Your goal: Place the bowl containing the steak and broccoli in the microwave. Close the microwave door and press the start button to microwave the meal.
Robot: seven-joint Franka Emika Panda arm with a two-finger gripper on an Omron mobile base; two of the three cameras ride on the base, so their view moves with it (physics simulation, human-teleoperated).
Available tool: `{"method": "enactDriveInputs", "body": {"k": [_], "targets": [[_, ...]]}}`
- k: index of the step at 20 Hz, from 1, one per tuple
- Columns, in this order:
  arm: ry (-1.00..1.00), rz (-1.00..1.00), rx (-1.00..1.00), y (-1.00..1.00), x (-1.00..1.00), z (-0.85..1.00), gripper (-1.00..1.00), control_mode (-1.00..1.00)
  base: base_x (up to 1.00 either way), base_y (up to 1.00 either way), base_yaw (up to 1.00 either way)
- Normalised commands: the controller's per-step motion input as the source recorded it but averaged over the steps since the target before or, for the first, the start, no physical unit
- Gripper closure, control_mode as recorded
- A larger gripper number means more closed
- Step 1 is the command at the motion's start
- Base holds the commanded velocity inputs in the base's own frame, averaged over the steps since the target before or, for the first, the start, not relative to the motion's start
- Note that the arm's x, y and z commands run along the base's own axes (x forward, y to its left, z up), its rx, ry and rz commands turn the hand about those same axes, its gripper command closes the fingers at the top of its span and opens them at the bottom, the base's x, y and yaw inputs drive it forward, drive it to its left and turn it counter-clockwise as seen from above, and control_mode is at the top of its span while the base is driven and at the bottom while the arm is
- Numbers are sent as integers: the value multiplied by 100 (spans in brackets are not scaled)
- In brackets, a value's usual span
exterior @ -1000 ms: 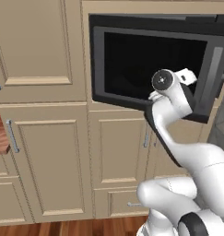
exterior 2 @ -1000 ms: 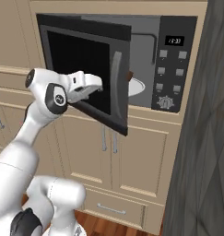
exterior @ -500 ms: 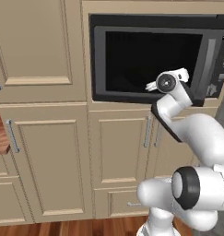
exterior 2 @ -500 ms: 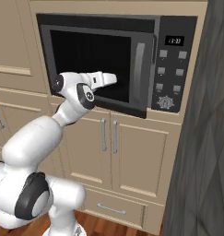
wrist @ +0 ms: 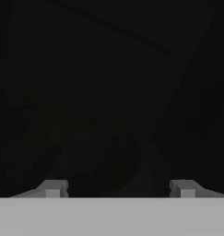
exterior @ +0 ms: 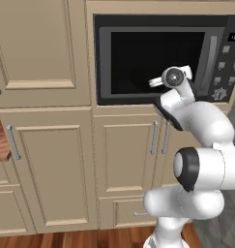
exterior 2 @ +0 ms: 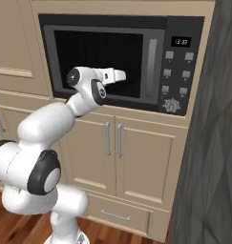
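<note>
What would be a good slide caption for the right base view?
White arm's gripper at the dark glass of the closed microwave door, beside the button panel.

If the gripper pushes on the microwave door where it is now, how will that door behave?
The microwave door looks shut flush with its frame, so a push would probably meet stiff resistance, not a swing. Its large dark glass window seems rigid but possibly fragile under hard contact. The gripper, jaws apart, sits at smooth glass, so the fingertips might slide.
</note>
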Motion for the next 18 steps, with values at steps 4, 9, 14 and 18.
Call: {"method": "enactDriveInputs", "body": {"k": [4, 9, 14, 18], "targets": [[0, 1, 11, 0, 33, 51, -100, -100, 0, 0, 0], [-3, 0, 1, 12, -78, 70, -100, -100, 0, 0, 0], [-20, -5, 8, 10, -100, 21, -100, -100, 0, 0, 0], [-7, -19, 26, -1, -97, 7, -100, -100, 0, 0, 0]]}}
